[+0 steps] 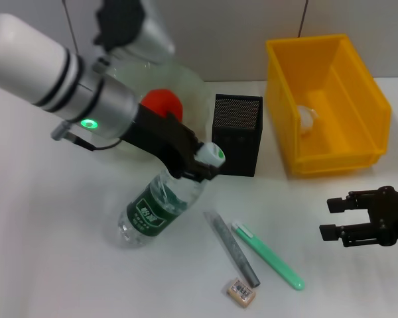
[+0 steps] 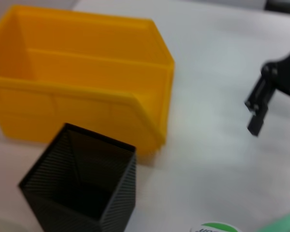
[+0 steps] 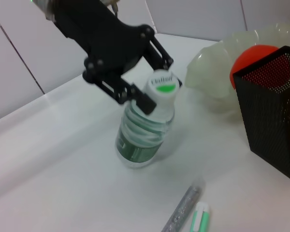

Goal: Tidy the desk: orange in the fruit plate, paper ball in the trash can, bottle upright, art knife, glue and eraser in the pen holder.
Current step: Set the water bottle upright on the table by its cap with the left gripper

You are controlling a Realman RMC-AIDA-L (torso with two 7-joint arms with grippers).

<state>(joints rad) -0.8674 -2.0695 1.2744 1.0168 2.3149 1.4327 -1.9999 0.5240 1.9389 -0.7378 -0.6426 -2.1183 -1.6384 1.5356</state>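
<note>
My left gripper (image 1: 198,161) is shut on the neck of the bottle (image 1: 152,209), just below its white cap (image 1: 211,154). The bottle leans with its base on the desk (image 1: 53,265); the right wrist view shows the bottle (image 3: 145,137) and that grip (image 3: 152,92). The orange (image 1: 162,103) lies in the fruit plate (image 1: 189,83). The paper ball (image 1: 307,119) lies in the trash can (image 1: 375,116). The pen holder (image 1: 237,142) stands between them. A grey glue stick (image 1: 232,248), a green art knife (image 1: 268,257) and the eraser (image 1: 239,291) lie on the desk. My right gripper (image 1: 326,217) is open and empty at the right.
The pen holder (image 2: 82,193) looks empty from above in the left wrist view, close beside the trash can (image 2: 87,96). The right gripper's fingers (image 2: 257,108) show farther off there. Bare desk lies at the front left and between the green knife and my right gripper.
</note>
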